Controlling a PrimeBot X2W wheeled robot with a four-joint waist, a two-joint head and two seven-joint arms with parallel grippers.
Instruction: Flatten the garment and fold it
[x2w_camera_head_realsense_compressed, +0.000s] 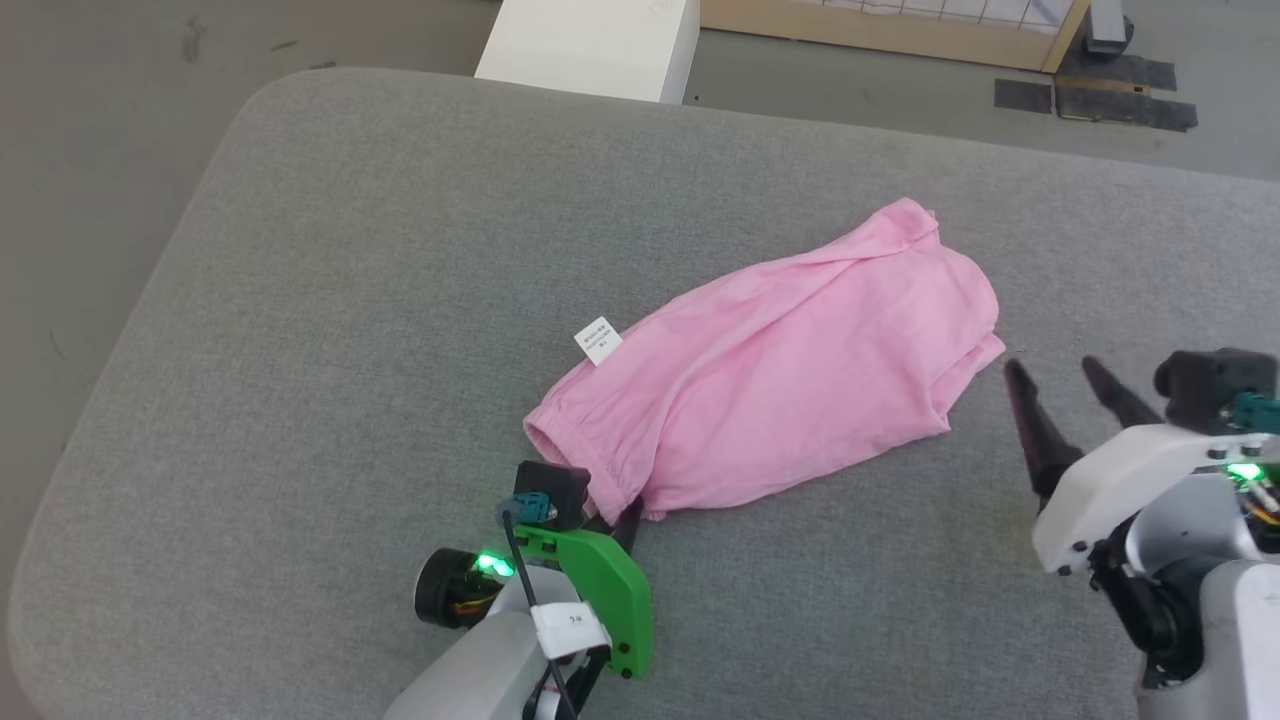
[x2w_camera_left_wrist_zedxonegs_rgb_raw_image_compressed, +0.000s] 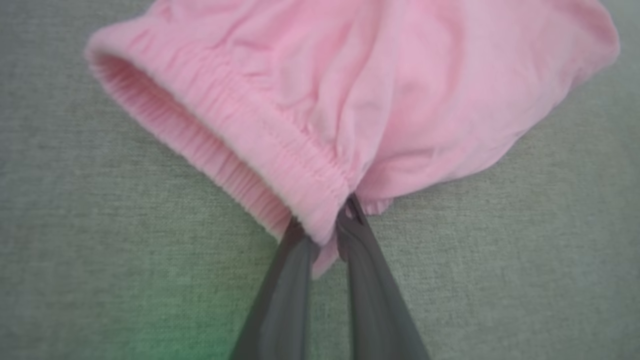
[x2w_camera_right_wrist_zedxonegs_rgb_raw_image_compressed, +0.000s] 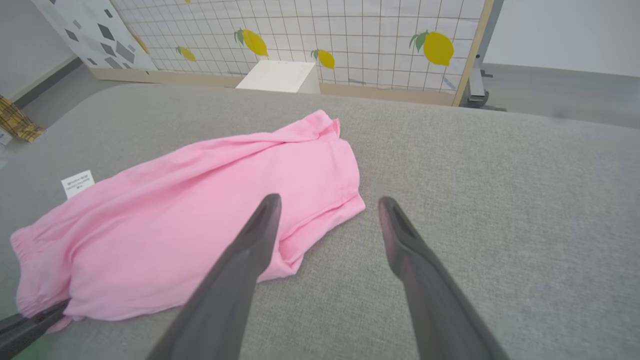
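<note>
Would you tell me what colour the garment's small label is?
The label is white with dark print; head view shows best.

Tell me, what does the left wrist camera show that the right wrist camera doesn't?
Left wrist view: a close look at the gathered waistband, with the left tool shut on its corner.
Right wrist view: the garment at full length, its white care label, the open right tool near the hem end, plus a white box and a lemon-patterned panel behind.
Both: the pink garment lying on the grey padded surface, and the left tool pinching the waistband.
</note>
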